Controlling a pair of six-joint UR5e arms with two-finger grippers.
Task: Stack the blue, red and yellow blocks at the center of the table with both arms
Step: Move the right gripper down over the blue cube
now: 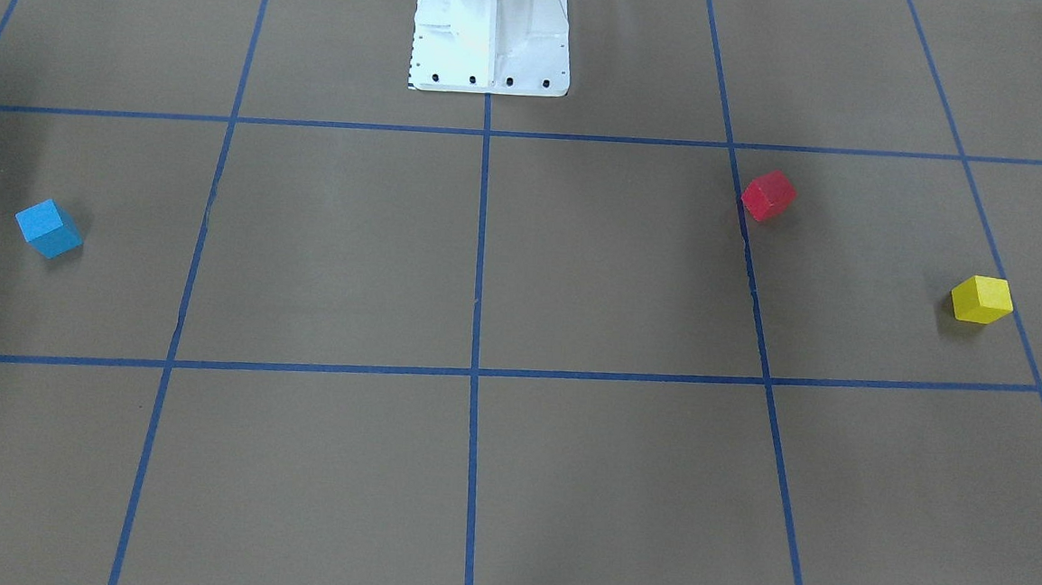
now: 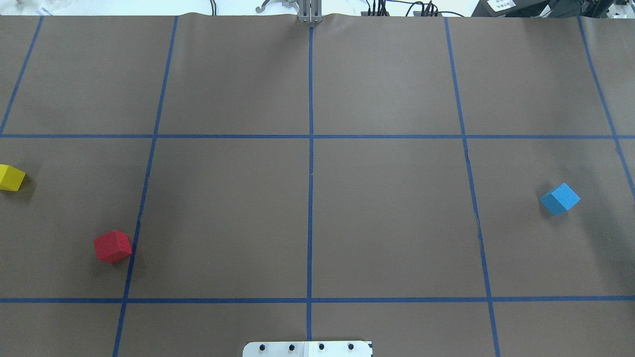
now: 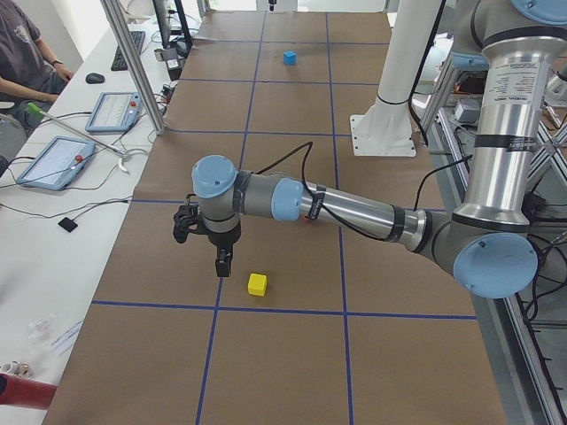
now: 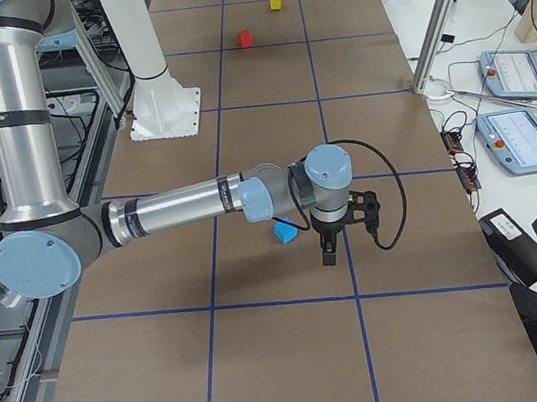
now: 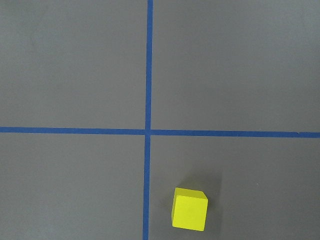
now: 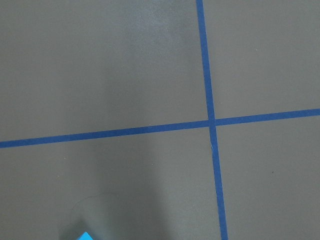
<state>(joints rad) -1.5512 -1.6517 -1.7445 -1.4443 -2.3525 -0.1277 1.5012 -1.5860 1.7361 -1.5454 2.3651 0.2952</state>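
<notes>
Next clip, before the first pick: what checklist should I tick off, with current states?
1. Blocks separate, unstacked: ok; blue block, red block and yellow block lie apart on the table.
2. Centre squares free of blocks: ok.
3. Left arm by yellow block: ok, tip hovers beside it, apart.
4. Right arm by blue block: ok, close by.
5. Both arms' jaws open: cannot tell, side views only.

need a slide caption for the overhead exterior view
Nothing stacked: yellow block and red block lie apart on the table, left side; blue block on the right.
</notes>
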